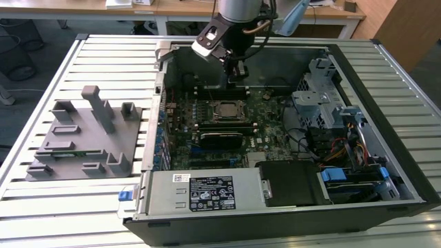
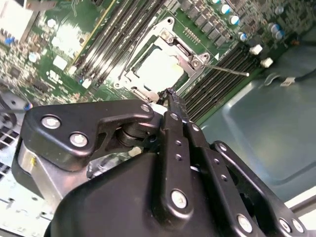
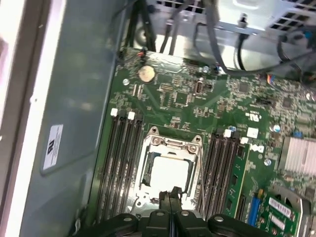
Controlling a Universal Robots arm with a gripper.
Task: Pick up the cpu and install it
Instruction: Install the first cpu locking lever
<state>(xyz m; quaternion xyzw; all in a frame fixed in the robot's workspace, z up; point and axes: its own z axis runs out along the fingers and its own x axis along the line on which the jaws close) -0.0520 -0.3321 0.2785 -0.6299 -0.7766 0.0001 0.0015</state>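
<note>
The small flat square cpu with a silver-grey metal top (image 1: 226,110) (image 2: 157,66) (image 3: 170,173) lies flat inside the metal socket frame (image 3: 148,148), near the middle of the green motherboard (image 1: 265,121). Rows of black memory slots (image 3: 118,163) stand on both sides of it. The black gripper (image 1: 236,78) (image 2: 170,96) (image 3: 171,195) hangs over the frame's edge with its two thin fingers pressed together. I cannot tell if it touches the frame. The motherboard sits in an open black computer case (image 1: 386,77) on a slatted metal table (image 1: 69,206).
</note>
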